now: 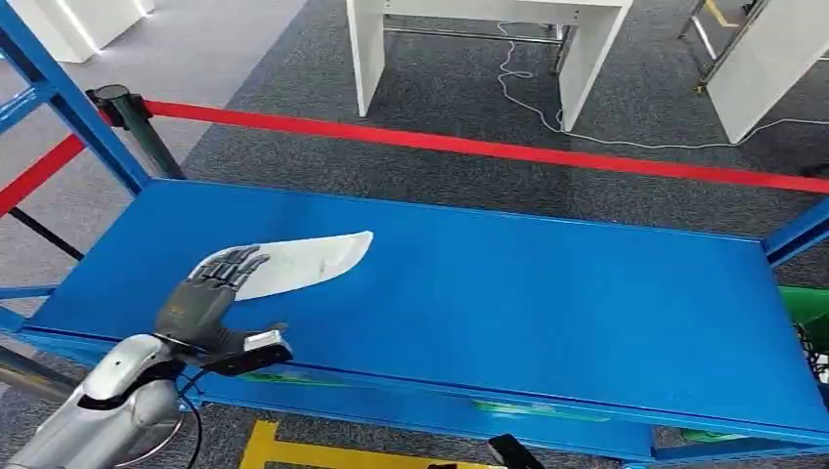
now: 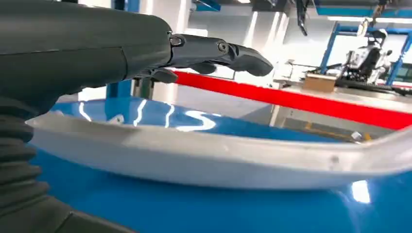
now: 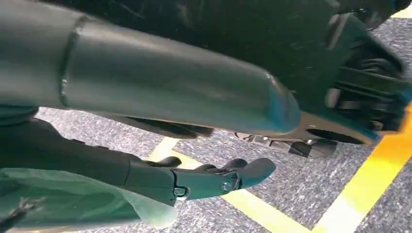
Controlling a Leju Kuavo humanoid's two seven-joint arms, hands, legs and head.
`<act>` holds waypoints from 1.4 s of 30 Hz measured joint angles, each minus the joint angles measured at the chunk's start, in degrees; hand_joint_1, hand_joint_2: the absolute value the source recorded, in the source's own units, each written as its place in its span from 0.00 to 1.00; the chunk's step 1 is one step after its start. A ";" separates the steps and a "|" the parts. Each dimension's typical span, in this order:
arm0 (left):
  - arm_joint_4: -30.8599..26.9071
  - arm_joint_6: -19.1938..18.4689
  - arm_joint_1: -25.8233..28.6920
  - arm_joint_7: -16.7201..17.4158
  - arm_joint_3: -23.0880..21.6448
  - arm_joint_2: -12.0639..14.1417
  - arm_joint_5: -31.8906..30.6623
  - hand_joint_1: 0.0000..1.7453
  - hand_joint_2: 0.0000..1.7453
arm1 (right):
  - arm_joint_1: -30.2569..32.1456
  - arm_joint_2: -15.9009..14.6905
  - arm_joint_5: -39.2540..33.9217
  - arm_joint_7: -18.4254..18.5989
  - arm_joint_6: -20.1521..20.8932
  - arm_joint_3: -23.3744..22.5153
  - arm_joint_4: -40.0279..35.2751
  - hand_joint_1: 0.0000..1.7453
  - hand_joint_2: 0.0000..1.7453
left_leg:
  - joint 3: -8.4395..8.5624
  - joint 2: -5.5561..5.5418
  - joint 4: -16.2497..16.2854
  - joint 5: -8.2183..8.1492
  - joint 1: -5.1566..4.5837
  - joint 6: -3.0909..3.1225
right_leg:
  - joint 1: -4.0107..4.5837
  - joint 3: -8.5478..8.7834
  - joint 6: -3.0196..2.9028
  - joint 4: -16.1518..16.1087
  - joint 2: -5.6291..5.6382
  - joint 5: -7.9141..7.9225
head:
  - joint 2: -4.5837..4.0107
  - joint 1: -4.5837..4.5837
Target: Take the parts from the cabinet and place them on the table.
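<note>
On blue shelf (image 1: 547, 303), white part (image 1: 313, 259) under left hand (image 1: 210, 293) fingers (image 1: 235, 264)

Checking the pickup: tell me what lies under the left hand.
Under the left hand lies one end of the white curved part, flat on the blue shelf. The fingers hide that end; contact cannot be judged.

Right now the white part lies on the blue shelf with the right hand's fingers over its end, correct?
Not quite: it is the left hand, not the right. The head view shows that hand's fingers stretched over the near end of the white part, which lies on the blue shelf. The right hand hangs over the floor, holding nothing.
</note>
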 joint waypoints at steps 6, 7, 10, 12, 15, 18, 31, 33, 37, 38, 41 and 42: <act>1.22 1.38 -1.05 0.13 -0.44 0.00 -0.50 0.00 1.00 | -0.33 0.00 0.44 0.13 0.04 0.39 -0.13 0.00 0.00 | -0.35 -0.15 0.69 -0.32 -0.40 -1.02 | 0.07 8.78 -0.81 -17.67 0.06 7.39 | 0.00 -0.13; 1.40 1.40 -1.07 0.13 -0.55 0.00 -0.61 0.00 1.00 | -0.20 0.00 0.50 0.15 0.04 0.42 -0.13 0.00 0.00 | -0.26 -0.15 0.55 -0.24 -0.37 -1.22 | 0.17 8.74 -1.05 -17.58 0.09 7.31 | 0.00 -0.07; 1.59 1.49 -1.28 0.15 -0.96 -0.04 -0.61 0.00 1.00 | -0.27 0.00 0.63 0.13 0.04 0.41 -0.13 0.00 0.00 | -0.65 -0.10 1.90 -1.67 -0.20 -2.09 | -0.24 8.98 -2.15 -18.10 0.00 7.75 | 0.00 -0.20; 1.86 1.81 -1.49 0.15 -1.09 0.11 -0.63 0.00 1.00 | -0.36 0.00 0.77 0.15 0.04 0.41 -0.15 0.00 0.00 | -3.92 -0.09 9.67 -5.84 -0.07 -2.56 | -0.21 9.01 -2.67 -18.09 -0.02 7.64 | 0.00 -0.35; 2.80 2.73 -1.41 0.33 -1.35 0.15 -1.66 0.00 1.00 | -0.21 0.00 0.90 0.37 0.07 0.44 -0.15 0.00 0.00 | -8.15 -0.09 18.46 -8.22 -0.01 -2.77 | -0.11 9.05 -2.72 -18.04 -0.03 7.60 | 0.00 -0.33; 3.43 2.99 -1.73 0.42 -1.38 0.31 -2.08 0.00 1.00 | -0.30 0.00 0.96 0.39 0.15 0.46 -0.20 0.00 0.00 | -2.91 -0.08 6.89 -0.92 -0.01 -2.26 | -0.09 9.44 -2.63 -17.98 0.10 7.40 | 0.00 -0.37; 11.93 -0.20 -8.60 2.60 -1.16 2.93 -3.28 0.00 1.00 | -0.41 -0.02 1.77 0.44 0.15 0.66 -0.26 0.00 0.00 | -0.26 -0.08 0.16 0.21 -0.04 -0.10 | 0.00 0.57 -0.22 -1.17 -0.03 0.99 | 0.00 0.15; 13.20 0.15 -9.22 2.75 -0.76 3.23 -3.30 0.00 1.00 | -0.50 -0.02 1.88 0.55 0.13 0.66 -0.26 0.00 0.00 | -0.18 -0.15 0.31 0.13 0.02 -0.21 | -0.04 4.75 -0.46 -10.01 -0.05 6.02 | 0.00 0.15; 15.72 1.16 -10.30 3.52 0.31 4.07 -4.11 0.00 1.00 | -0.81 0.00 1.99 0.74 0.11 0.66 -0.26 0.00 0.00 | -0.50 -0.17 0.75 0.06 -0.39 -1.39 | 0.09 8.71 -1.04 -17.43 0.19 7.30 | 0.00 0.09; 16.37 1.38 -10.45 3.80 0.39 4.15 -4.22 0.00 1.00 | -0.67 0.00 2.03 0.74 0.11 0.66 -0.26 0.00 0.00 | -0.37 -0.17 0.46 0.24 -0.28 -1.67 | 0.25 8.72 -1.33 -17.34 0.21 7.32 | 0.00 0.13; 18.27 2.25 -10.94 3.96 1.51 4.66 -4.79 0.98 1.00 | -0.81 -0.02 2.40 0.37 -0.15 0.63 -0.26 0.00 0.00 | -0.95 -0.11 2.49 -1.70 -0.14 -2.49 | -0.17 8.93 -2.49 -17.78 0.10 7.75 | 0.00 -0.13; 18.99 2.38 -11.12 3.96 1.71 4.72 -4.92 1.00 1.00 | -0.90 0.00 2.54 0.33 -0.20 0.63 -0.26 0.00 0.00 | -2.65 -0.11 6.37 -3.96 -0.10 -2.74 | -0.15 8.88 -2.77 -17.78 0.09 7.77 | 0.00 -0.15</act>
